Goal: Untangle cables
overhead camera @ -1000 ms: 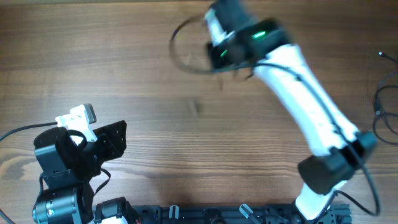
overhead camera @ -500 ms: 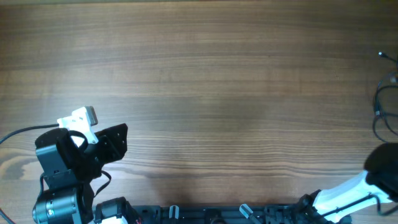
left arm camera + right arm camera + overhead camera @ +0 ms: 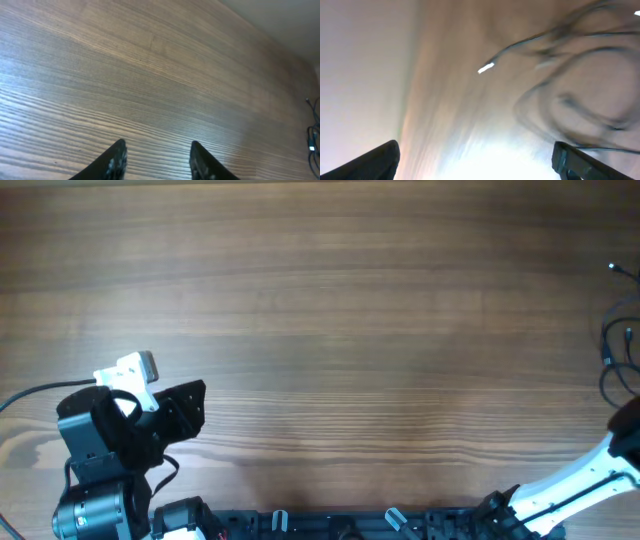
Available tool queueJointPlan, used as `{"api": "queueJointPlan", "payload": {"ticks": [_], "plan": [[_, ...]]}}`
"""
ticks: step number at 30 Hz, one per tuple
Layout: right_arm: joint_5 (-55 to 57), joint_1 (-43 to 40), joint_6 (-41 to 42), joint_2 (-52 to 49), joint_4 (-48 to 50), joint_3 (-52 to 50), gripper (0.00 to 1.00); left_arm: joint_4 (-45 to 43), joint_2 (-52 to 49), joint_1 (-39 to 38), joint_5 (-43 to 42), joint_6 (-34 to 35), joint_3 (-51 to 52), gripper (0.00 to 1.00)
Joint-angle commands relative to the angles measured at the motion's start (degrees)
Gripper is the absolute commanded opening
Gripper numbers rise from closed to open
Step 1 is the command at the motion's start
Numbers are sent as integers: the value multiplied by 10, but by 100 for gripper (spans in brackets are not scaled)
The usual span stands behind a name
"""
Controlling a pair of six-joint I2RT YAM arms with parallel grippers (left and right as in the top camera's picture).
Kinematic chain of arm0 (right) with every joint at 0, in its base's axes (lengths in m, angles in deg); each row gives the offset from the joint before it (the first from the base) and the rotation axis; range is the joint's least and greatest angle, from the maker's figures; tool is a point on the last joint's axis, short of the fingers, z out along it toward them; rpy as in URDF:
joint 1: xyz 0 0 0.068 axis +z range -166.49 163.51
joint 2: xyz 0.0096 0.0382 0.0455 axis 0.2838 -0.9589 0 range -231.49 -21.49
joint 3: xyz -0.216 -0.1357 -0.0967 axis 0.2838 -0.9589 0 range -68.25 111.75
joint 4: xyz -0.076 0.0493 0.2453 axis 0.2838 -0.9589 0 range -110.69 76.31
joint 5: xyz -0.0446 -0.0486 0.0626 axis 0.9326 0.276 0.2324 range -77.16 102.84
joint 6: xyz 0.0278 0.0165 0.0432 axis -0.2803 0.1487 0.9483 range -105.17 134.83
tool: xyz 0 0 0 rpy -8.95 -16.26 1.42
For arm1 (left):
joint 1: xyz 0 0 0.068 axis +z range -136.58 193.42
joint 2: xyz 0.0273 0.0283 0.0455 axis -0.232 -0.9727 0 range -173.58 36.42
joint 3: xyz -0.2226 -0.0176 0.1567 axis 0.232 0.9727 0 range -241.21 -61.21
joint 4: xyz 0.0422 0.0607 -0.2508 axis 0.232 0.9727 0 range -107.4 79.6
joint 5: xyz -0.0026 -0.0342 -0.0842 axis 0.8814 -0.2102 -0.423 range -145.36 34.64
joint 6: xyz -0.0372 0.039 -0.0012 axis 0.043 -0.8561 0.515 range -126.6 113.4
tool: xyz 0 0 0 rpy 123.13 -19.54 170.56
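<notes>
**A:** Where do the cables lie?

**B:** At the right edge of the bench, about halfway along it. They are thin black cords in loose loops, and part of them runs out of the overhead view. The left wrist camera also shows them, far away at the right border.

**A:** And the right arm, how does it stand?

**B:** It comes up from the near right corner. Its white link slants toward the right edge, and its dark end is just on the near side of the cables and is cut by the border of the picture. The right gripper looks down on the cords. Its fingers are wide apart and hold nothing. The picture is blurred, but I can see several loops and one bright plug end.

**A:** Does it touch the cords?

**B:** I cannot tell; the blur is too strong.

**A:** And the left arm?

**B:** It is folded at the near left corner, well apart from the cables. The left gripper points across the bare wood toward the far right corner. Its two fingers are apart and hold nothing.
</notes>
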Motion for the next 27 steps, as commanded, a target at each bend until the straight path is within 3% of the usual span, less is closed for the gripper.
{"api": "queueJointPlan", "payload": {"ticks": [1, 4, 8, 10, 12, 14, 18, 20, 21, 22, 23, 25, 26, 27], "plan": [[-225, 47, -171, 120, -21, 1, 98, -8, 7, 3, -9, -17, -2, 39], [-240, 80, -212, 250, -59, 1, 97, -14, 24, 3, -10, -17, -17, 38], [-389, 78, -251, 424, -87, 1, 99, 3, 93, 3, -9, -17, -56, 41], [-523, 78, -311, 485, -131, 1, 99, 5, 132, 3, -9, -17, -58, 42], [-563, 78, -362, 517, -184, 1, 99, 6, 153, 3, -7, -17, -58, 43], [-563, 78, -465, 565, -297, 1, 99, 17, 171, 3, -7, -17, -65, 44], [-577, 124, -464, 645, -304, 0, 99, 53, 173, 3, -3, -17, -98, 43], [-621, 146, -457, 676, -267, 0, 87, 53, 173, 3, -3, -17, -108, 44], [-619, 147, -441, 683, -249, 0, 88, 53, 173, 3, -3, -16, -110, 44], [-580, 147, -440, 686, -247, 0, 99, 52, 173, 3, -3, -16, -110, 44], [-515, 147, -430, 686, -252, 0, 100, 52, 173, 3, -3, -16, -110, 44], [-334, 148, -275, 676, -278, -1, 100, 52, 173, 3, -3, -16, -110, 44], [-284, 148, -265, 674, -301, -1, 100, 52, 173, 3, -3, -16, -110, 44], [-281, 146, -314, 677, -297, -1, 100, 52, 173, 3, -3, -16, -110, 44]]}}
